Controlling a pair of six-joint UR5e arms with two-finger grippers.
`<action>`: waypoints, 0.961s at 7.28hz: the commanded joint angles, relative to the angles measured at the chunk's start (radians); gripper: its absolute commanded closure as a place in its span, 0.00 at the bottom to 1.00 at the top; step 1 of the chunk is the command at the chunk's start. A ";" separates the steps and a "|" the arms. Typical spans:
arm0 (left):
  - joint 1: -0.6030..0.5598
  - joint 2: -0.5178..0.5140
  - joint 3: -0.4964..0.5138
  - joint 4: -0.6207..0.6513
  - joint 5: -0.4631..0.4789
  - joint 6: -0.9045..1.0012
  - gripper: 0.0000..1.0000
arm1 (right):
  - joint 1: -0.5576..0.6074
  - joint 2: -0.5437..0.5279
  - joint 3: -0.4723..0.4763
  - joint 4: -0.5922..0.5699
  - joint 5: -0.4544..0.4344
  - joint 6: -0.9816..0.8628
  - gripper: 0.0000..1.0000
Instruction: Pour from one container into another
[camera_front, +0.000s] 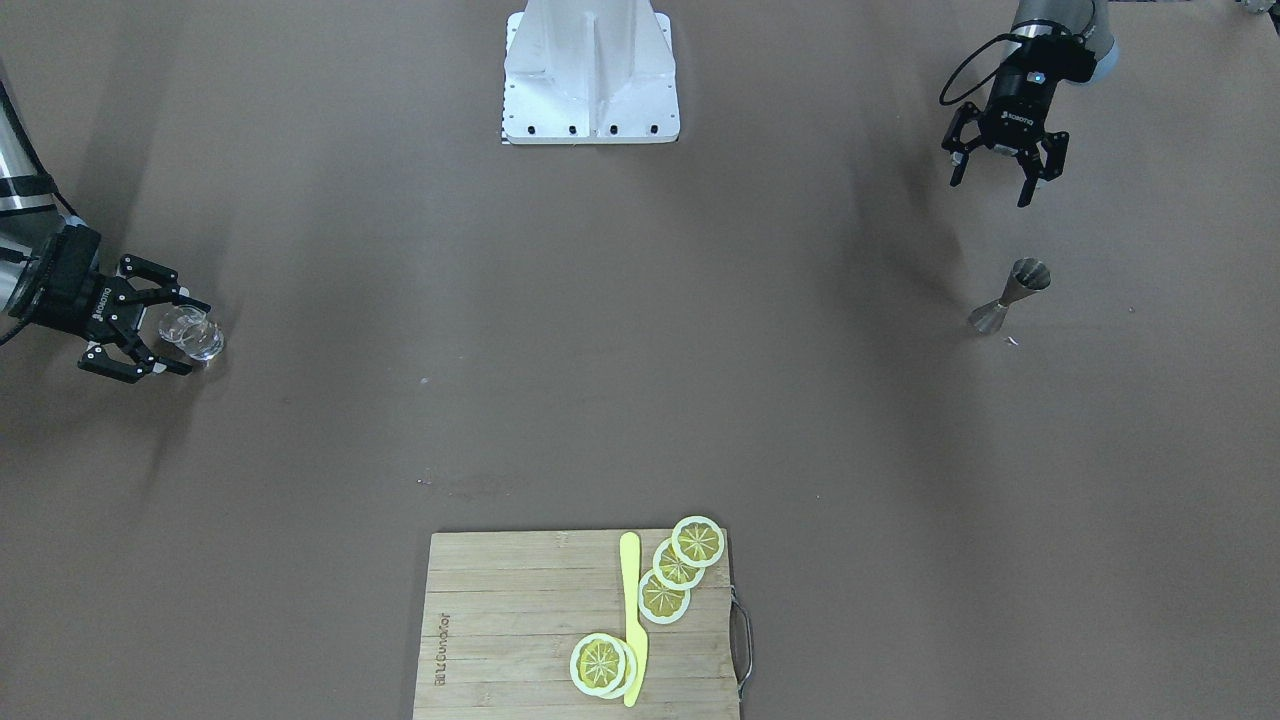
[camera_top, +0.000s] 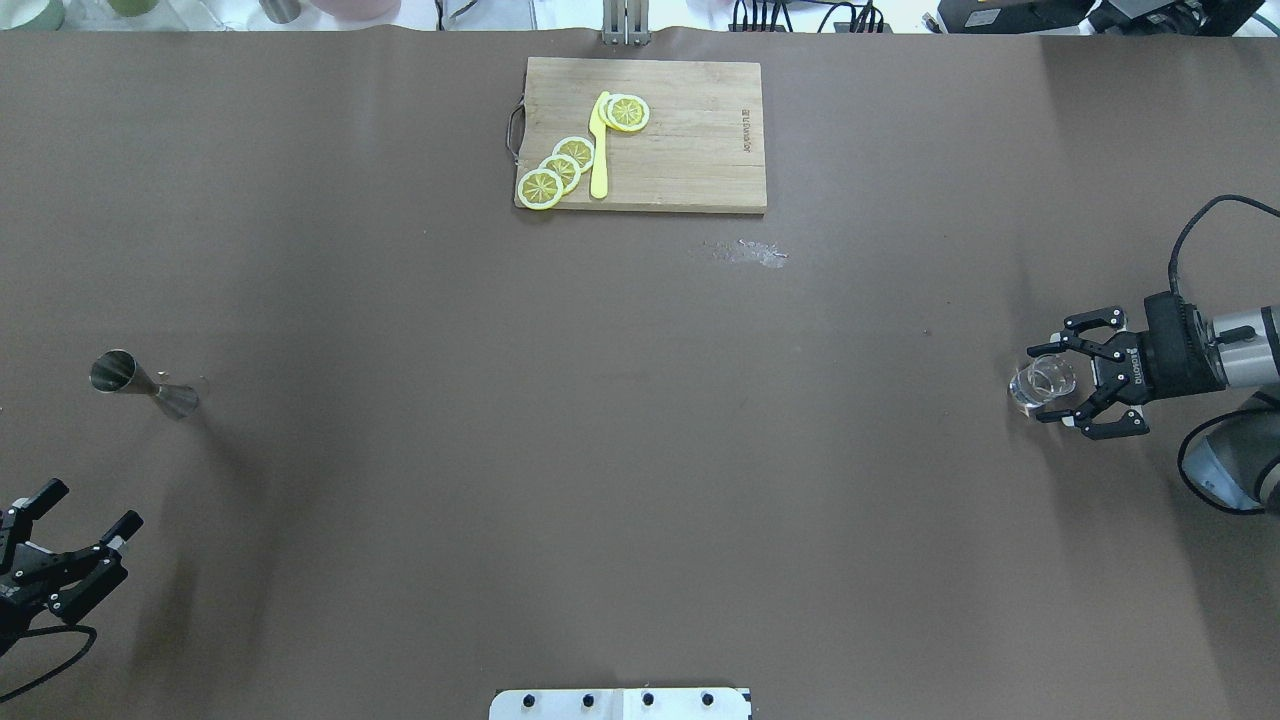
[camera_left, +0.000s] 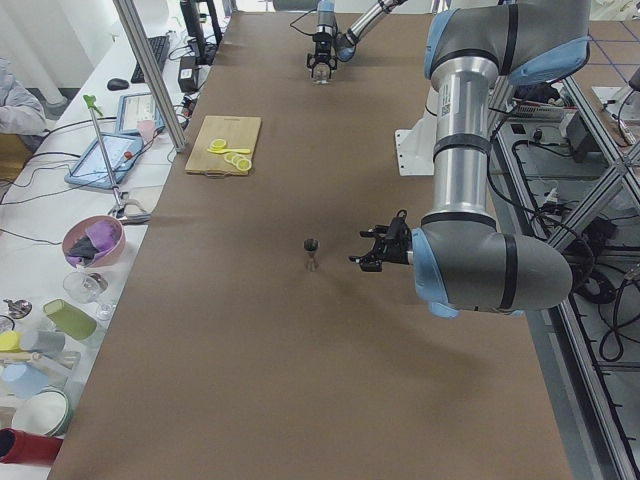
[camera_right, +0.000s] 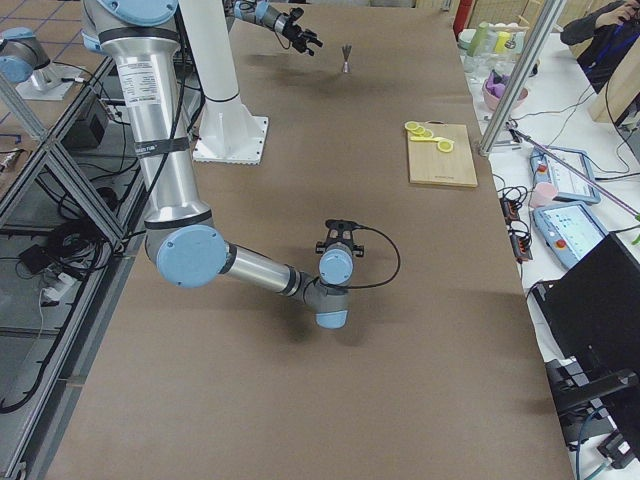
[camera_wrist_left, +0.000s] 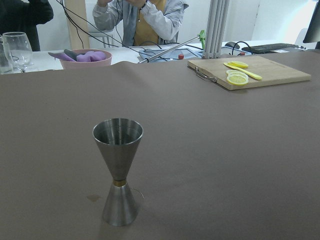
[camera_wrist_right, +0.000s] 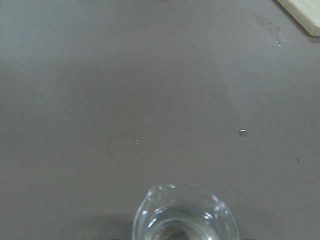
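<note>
Front view: left hand (camera_front: 990, 193) spread, near the small dark steel hourglass jigger (camera_front: 1010, 297), which stands on the surface well to the robot's left of the wooden cutting board (camera_front: 500, 620).

Overhead: right hand (camera_top: 1038, 385) spread around the short clear glass tumbler (camera_top: 1044, 380), well right of the board.

Nothing is lifted, so I judge that the pouring is not yet begun.

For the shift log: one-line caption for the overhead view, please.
Right gripper open around the glass, left gripper open, apart from the standing jigger, lemon slices and knife on the far cutting board.
</note>
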 joint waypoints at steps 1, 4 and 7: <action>0.007 -0.007 0.007 0.082 0.106 -0.010 0.02 | -0.001 -0.001 -0.001 -0.001 0.001 0.000 0.21; -0.060 -0.023 0.012 0.451 0.121 -0.275 0.02 | -0.001 0.003 -0.001 -0.001 -0.002 0.002 0.26; -0.073 -0.023 0.010 0.782 0.181 -0.857 0.02 | -0.001 0.003 0.000 -0.001 0.002 0.002 0.44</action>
